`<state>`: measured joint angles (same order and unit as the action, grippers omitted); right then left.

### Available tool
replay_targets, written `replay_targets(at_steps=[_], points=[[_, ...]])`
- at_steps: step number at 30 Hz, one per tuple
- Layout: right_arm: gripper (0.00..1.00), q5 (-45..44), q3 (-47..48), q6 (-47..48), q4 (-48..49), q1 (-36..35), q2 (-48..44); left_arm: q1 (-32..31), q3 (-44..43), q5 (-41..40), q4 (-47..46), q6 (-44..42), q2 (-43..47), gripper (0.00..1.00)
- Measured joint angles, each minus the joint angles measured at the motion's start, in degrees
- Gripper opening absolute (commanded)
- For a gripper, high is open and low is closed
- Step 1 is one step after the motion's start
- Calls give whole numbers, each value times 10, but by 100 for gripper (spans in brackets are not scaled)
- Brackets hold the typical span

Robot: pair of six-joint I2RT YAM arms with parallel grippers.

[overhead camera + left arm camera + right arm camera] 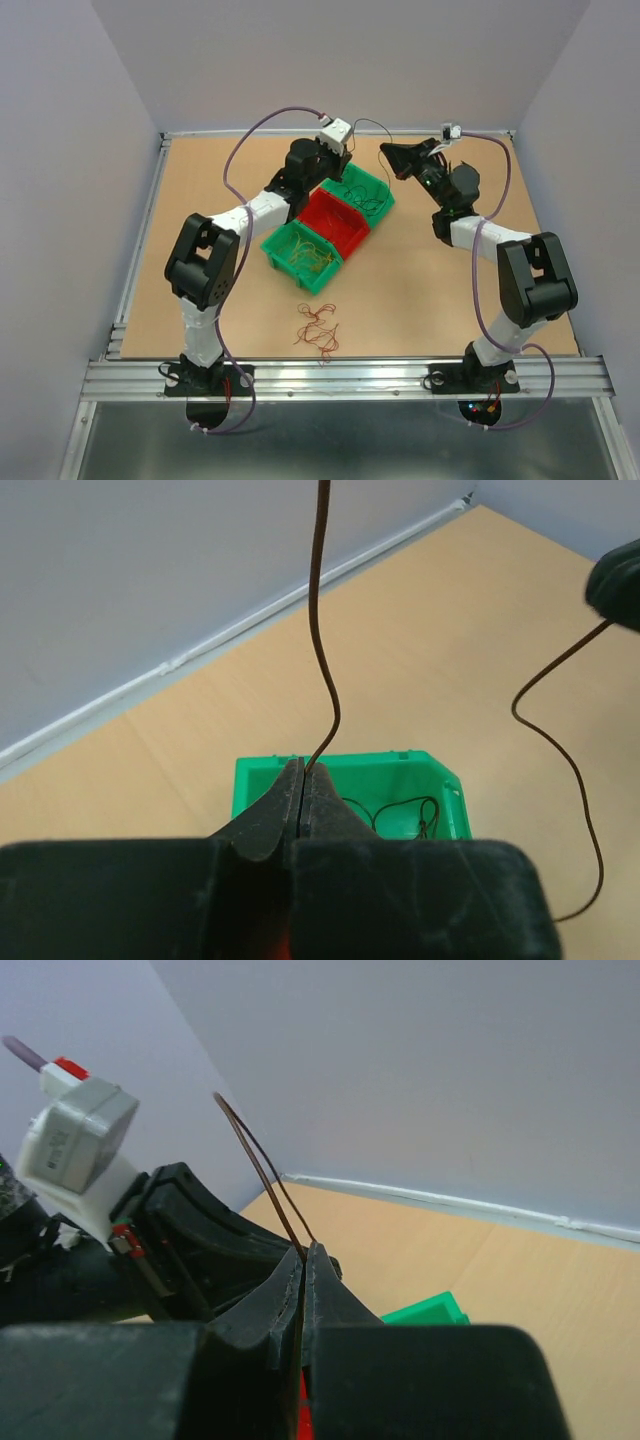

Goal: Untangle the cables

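Left jaws and right jaws are each clamped on a thin dark cable [317, 590]

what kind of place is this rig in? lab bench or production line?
Probably a lab test cell: plain walls boxing in a wooden table, left arm and right arm bolted to an aluminium rail, small sorting bins of thin cables.
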<state>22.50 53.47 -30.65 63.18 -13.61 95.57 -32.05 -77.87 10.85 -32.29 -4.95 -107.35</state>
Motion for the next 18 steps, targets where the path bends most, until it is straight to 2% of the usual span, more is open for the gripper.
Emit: replay_targets(at_steps=[1,4,8,13,15,18], points=[[1,0,-3,0,0,3,0,-2,-12,5,0,3,-19,7],[1,0,-9,0,3,9,0,-7,-23,17,0,-5,-52,15],[1,6,-9,4,10,9,4,-22,-45,35,1,-34,-103,14],[0,12,-9,7,22,12,37,-34,-125,46,31,-66,-180,14],[1,14,-9,9,33,14,57,-34,-130,49,35,-70,-186,15],[0,23,-9,8,67,18,91,-31,-130,38,38,-75,-186,24]])
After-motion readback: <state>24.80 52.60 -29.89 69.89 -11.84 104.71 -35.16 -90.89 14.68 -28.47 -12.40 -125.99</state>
